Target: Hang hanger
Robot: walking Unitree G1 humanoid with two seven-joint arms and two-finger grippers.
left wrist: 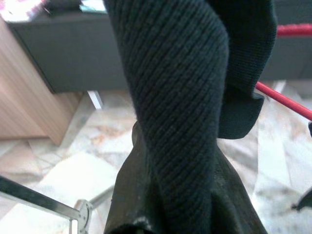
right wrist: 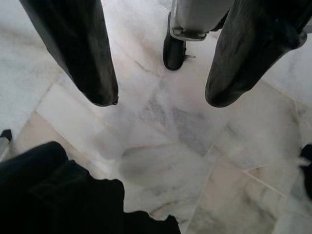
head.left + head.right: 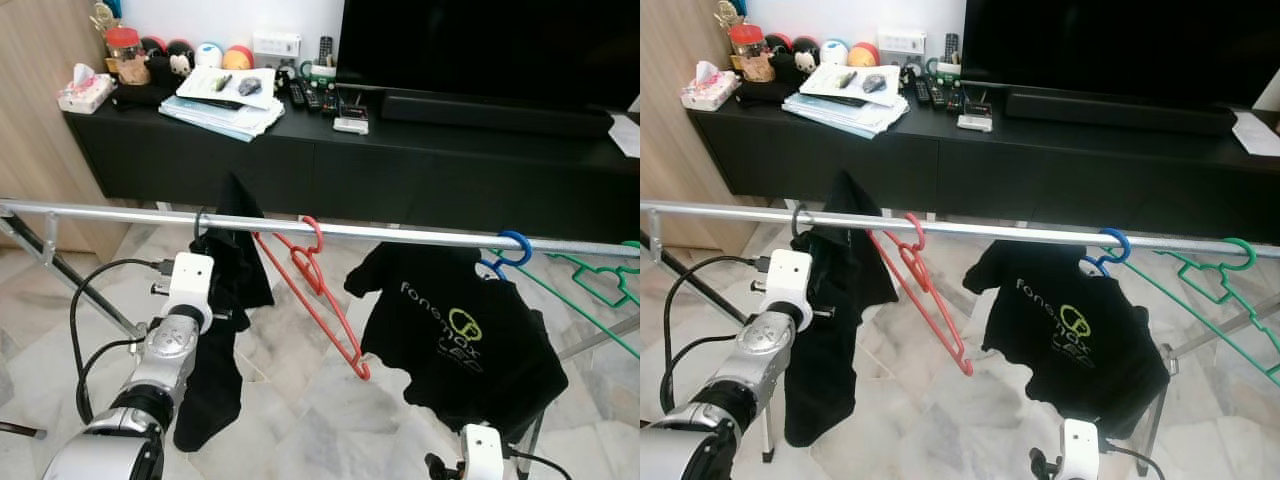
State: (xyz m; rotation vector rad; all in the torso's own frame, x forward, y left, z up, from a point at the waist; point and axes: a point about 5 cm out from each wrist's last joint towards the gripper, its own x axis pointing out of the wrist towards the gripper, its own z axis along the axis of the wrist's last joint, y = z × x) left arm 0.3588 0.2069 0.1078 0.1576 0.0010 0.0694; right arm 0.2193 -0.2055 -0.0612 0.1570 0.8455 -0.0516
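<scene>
Black cloth (image 3: 225, 300) hangs lengthwise down from a dark hanger (image 3: 200, 222) hooked on the steel rail (image 3: 400, 233). Left claw (image 1: 195, 146) reaches up into it; I cannot tell its finger state. Rightward hang a tilted red hanger (image 3: 315, 290), printed T-shirt (image 3: 455, 335), green hanger (image 3: 595, 285). Right claw (image 2: 158, 58) hangs low, fingers apart.

- A home living room: a large black flat-screen television (image 3: 490, 45) stands on a long, low black media cabinet (image 3: 330, 165) against a white wall.
- The cabinet top holds household clutter: remote controls (image 3: 310, 97), a stack of papers and magazines (image 3: 222, 105), a pink tissue box (image 3: 85, 92), and small round toy figures (image 3: 195, 55).
- Laundry hangs on a silver metal clothes-drying rail (image 3: 400, 233) over a pale marble tile floor (image 3: 300, 420).
</scene>
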